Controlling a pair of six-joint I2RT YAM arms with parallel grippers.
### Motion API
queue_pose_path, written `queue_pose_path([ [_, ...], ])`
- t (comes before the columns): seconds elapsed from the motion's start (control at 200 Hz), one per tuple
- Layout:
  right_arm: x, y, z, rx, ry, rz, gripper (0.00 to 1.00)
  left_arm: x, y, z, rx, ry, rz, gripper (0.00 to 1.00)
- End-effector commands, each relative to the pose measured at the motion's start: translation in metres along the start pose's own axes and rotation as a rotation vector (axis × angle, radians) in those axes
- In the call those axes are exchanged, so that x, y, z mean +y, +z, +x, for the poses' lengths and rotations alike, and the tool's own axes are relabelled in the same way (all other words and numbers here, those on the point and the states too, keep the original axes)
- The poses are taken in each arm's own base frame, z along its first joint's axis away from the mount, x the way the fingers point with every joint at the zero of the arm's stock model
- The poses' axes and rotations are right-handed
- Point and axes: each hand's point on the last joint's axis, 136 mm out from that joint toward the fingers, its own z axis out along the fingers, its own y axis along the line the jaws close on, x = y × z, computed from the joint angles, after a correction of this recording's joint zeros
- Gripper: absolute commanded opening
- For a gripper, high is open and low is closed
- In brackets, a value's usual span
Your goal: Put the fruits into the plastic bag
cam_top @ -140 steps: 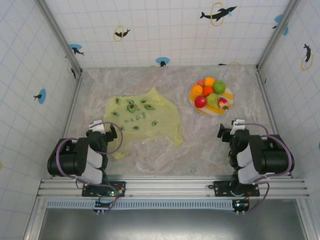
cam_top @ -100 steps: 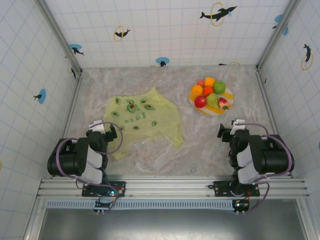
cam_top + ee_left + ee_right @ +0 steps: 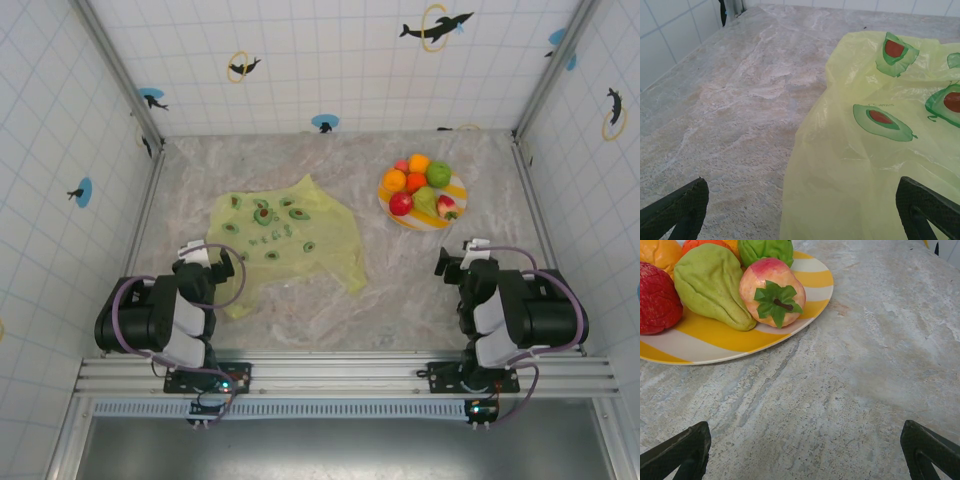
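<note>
Nothing has moved since the earlier frames. Nearest us, the left gripper (image 3: pixel 212 258) and right gripper (image 3: pixel 458 258) sit with jaws spread wide, both empty. Just ahead of the left one the plastic bag (image 3: pixel 285 240) lies flat on the table (image 3: pixel 400 290). Farther back and to the right, the fruits (image 3: pixel 420 188) are all heaped on the striped plate (image 3: pixel 805 265). We judge the task unstarted, and next we must lift the bag's edge or pick a fruit. Bare table between bag and plate leaves room, though the walls stand close behind the plate.

A striped yellow-and-white plate (image 3: pixel 715 335) sits on the marbled table (image 3: pixel 410 290).
</note>
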Motion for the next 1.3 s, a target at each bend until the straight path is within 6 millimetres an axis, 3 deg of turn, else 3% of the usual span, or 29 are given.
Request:
queue_pose_path([
  [0.0,0.001,-0.002,-0.011,-0.046,-0.003,-0.002,0.99,0.000,-0.002,-0.005,-0.026,-0.015,0.009,0.98],
  [0.345,-0.002,-0.003,-0.012,-0.056,-0.006,0.025,1.00,0.001,-0.003,-0.007,-0.033,-0.016,0.004,0.98],
  [0.51,-0.009,-0.016,-0.030,-0.108,-0.024,0.107,1.00,0.017,-0.006,-0.015,-0.029,-0.058,-0.090,0.98],
  [0.641,-0.033,-0.029,-0.056,-0.168,0.154,0.222,1.00,0.046,-0.011,-0.029,0.000,-0.280,-0.274,0.98],
  [0.751,-0.042,-0.037,-0.079,-0.191,0.344,0.244,0.99,0.046,-0.015,-0.045,0.038,-0.497,-0.304,0.98],
  [0.856,-0.002,-0.037,-0.096,-0.161,0.397,0.024,0.98,0.014,-0.014,-0.062,0.108,-0.653,-0.138,0.98],
  [0.961,0.066,-0.036,-0.093,-0.050,0.328,-0.190,0.95,-0.037,-0.017,-0.072,0.198,-0.770,0.138,0.98],
  [1.056,0.136,-0.047,-0.072,0.081,0.129,-0.365,0.95,-0.069,-0.025,-0.071,0.294,-0.772,0.271,0.98],
  [1.156,0.195,-0.074,-0.046,0.163,-0.056,-0.563,0.96,-0.084,-0.033,-0.068,0.375,-0.657,0.280,0.98],
  [1.216,0.217,-0.089,-0.026,0.207,-0.136,-0.649,0.97,-0.087,-0.037,-0.070,0.394,-0.583,0.272,0.98],
  [1.296,0.227,-0.096,-0.002,0.249,-0.211,-0.669,0.99,-0.089,-0.039,-0.072,0.397,-0.538,0.272,0.98],
])
